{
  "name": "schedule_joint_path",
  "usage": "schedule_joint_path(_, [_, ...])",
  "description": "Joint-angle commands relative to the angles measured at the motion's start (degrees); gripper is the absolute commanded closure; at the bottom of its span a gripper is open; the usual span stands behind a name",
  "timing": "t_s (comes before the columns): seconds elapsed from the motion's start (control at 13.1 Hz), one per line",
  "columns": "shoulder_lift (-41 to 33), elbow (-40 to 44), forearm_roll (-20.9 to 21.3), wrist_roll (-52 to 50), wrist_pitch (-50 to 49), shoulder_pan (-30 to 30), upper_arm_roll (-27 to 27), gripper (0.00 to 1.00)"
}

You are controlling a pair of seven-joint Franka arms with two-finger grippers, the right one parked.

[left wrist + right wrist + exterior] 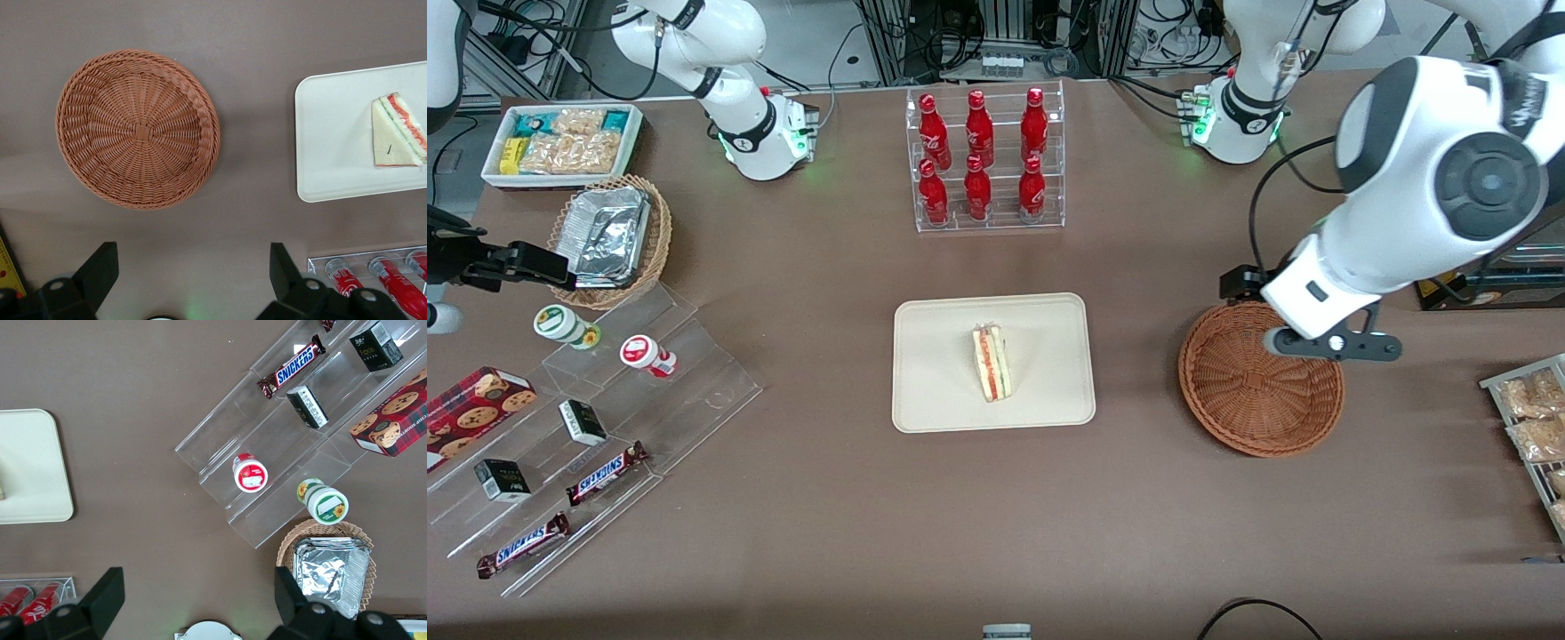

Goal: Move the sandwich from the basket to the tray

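One sandwich [991, 363] on tray [934, 391] | tool [193, 273] spread wide, holding nothing, above basket [1249, 400]

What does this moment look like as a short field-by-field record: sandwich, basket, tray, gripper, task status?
sandwich: lies on the tray, near its middle, red and green filling visible along its cut edge
basket: reddish-brown wicker bowl, nothing in it, toward the working arm's end of the table
tray: cream rectangle at the table's middle, apart from the basket
gripper: open, holding nothing, raised above the table beside the basket
bottle rack: clear stand of red bottles, farther from the front camera than the tray
task status: sandwich on the tray, not in the basket
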Motion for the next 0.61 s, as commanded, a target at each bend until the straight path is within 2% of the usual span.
schedule_joint_path(0.0, [-3.9,-3.3,0.3,1.9,-0.3,8.6,-7.6,0.0])
schedule_joint_path(0.23, [-6.9,-7.1,3.3,2.9,0.1,17.5,-16.7,0.0])
schedule_joint_path(0.53, [-12.0,-11.0,3.8,4.4,-0.4,20.0,-17.4,0.0])
